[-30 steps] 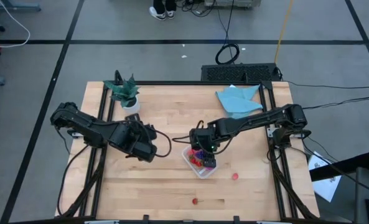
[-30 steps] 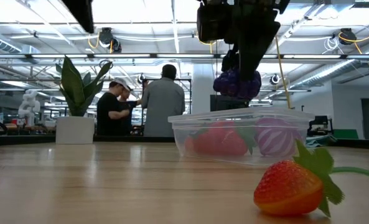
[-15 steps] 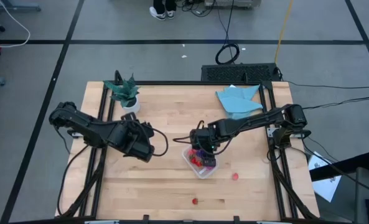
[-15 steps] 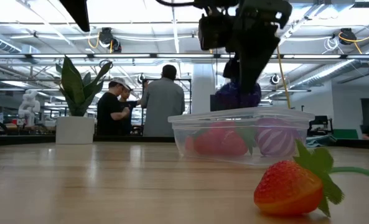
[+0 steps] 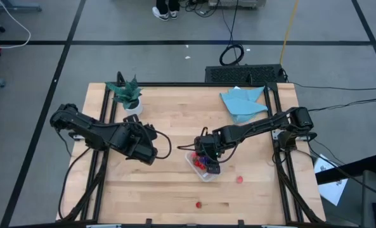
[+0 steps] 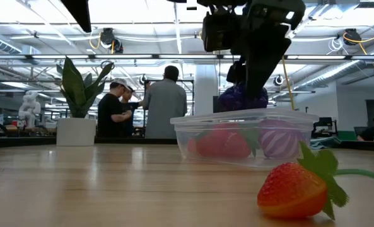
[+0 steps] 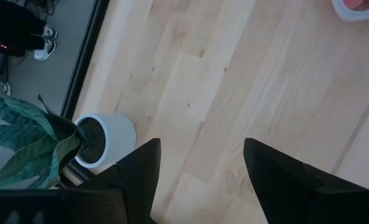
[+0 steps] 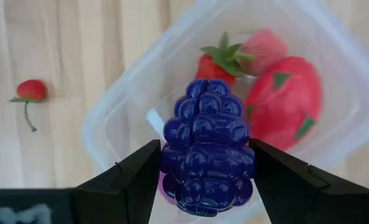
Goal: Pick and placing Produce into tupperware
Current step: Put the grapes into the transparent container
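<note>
The tupperware (image 5: 200, 170), a clear tub, stands on the wooden table near its middle. In it lie a strawberry (image 8: 218, 62), a pink fruit (image 8: 266, 42) and a larger red piece (image 8: 285, 99). My right gripper (image 8: 204, 149) hangs over the tub, shut on a dark purple bunch of grapes (image 6: 242, 99). The bunch's lower end is about level with the tub's rim (image 6: 237, 116). My left gripper (image 7: 201, 146) stands open to the tub's left, above bare wood, with nothing between its fingers. My right gripper pinches the purple bunch by its two opposite sides (image 8: 169, 155) between the two fingers (image 8: 134, 177). The fingers come from above, slanting down. The bunch hangs between them, lifted clear, over the open tub.
Two small strawberries lie loose on the table: one (image 5: 239, 179) right of the tub, one (image 5: 198, 204) near the front edge. A potted plant (image 5: 127, 95) stands at the far left, a blue cloth (image 5: 243, 101) at the far right. People stand beyond the table.
My right gripper has sunk toward the tupperware with the purple bunch, which has come down from well above the rim to about rim level, still held the same way.
</note>
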